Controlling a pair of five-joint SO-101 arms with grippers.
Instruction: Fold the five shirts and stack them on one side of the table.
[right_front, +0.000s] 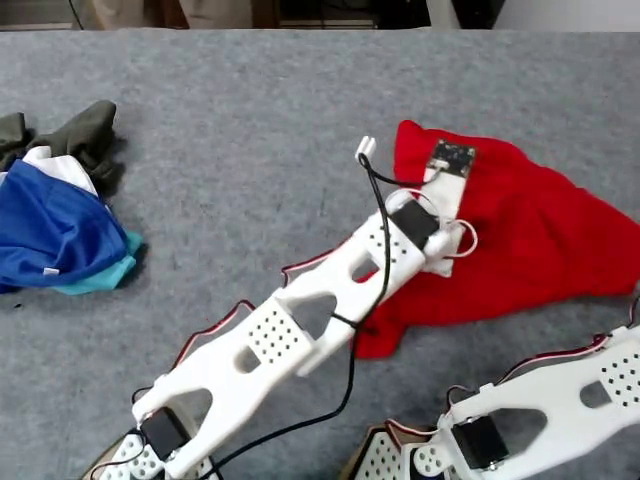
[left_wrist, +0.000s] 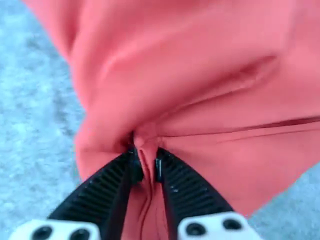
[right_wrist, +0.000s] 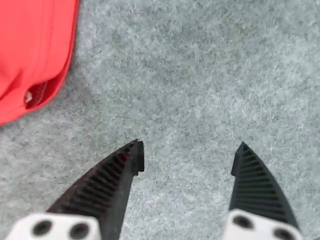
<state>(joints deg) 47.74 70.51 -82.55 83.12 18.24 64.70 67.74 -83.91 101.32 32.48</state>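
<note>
A red shirt (right_front: 530, 240) lies crumpled on the grey table at the right. The left arm stretches diagonally from the front edge onto the shirt's near-left part. In the left wrist view my left gripper (left_wrist: 145, 167) is shut on a pinched fold of the red shirt (left_wrist: 200, 75). The right arm sits low at the front right corner. My right gripper (right_wrist: 187, 160) hangs open over bare grey felt, with a hem of the red shirt (right_wrist: 35, 55) off to one side. A pile of shirts lies at the far left: a blue shirt (right_front: 50, 225) over a teal one, and an olive shirt (right_front: 85, 135) behind.
The grey felt table (right_front: 250, 130) is bare in its middle and back. A black cable (right_front: 375, 270) runs along the left arm. The table's far edge borders furniture at the top of the high view.
</note>
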